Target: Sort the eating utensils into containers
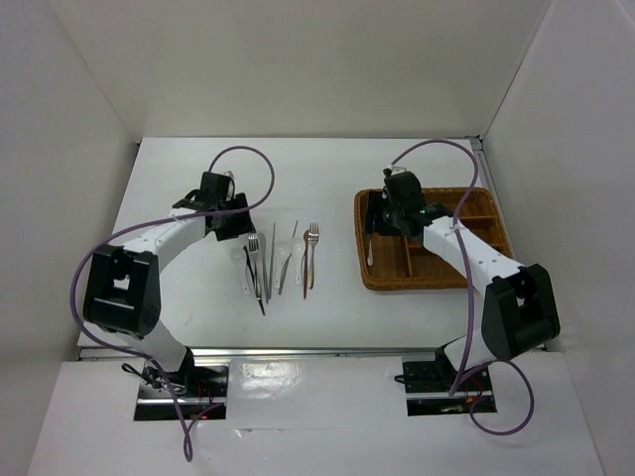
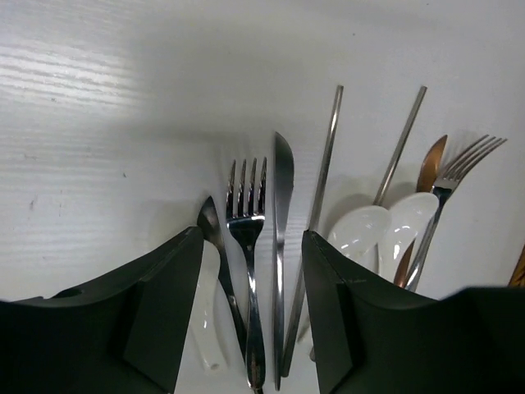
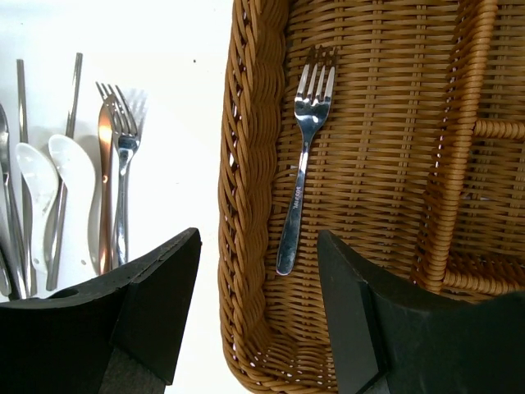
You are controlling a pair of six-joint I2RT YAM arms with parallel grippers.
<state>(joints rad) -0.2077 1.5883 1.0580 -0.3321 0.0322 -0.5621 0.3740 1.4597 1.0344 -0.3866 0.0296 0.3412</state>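
The right gripper, open and empty, hangs over the wicker tray where one fork lies; the left gripper, likewise open and empty, straddles a second fork on the counter, seemingly to grasp it.

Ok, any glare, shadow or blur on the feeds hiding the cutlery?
Left wrist: small silver metal fork sharp, a soft shadow band across the white table above it. Right wrist: second silver fork in the brown woven wicker tray crisp, glints on its handle, table beside it washed out. Top external: even light, loose utensils small but distinguishable.
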